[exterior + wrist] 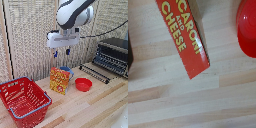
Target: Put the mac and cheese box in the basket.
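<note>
The mac and cheese carton (60, 80) stands upright on the wooden table, orange-yellow with red patches. In the wrist view its red top edge (184, 35) with yellow "MACARONI AND CHEESE" lettering runs diagonally. My gripper (61, 52) hangs well above the carton on the white arm, fingers apart and empty. The red plastic basket (35, 92) with blue-grey rim handles sits at the exterior view's left, near the table's front.
A blue mug (67, 70) stands just behind the carton. A small red bowl (83, 84) lies to the carton's right and shows in the wrist view (247, 27). A toaster oven (112, 55) with a wire rack (95, 71) stands at the back right.
</note>
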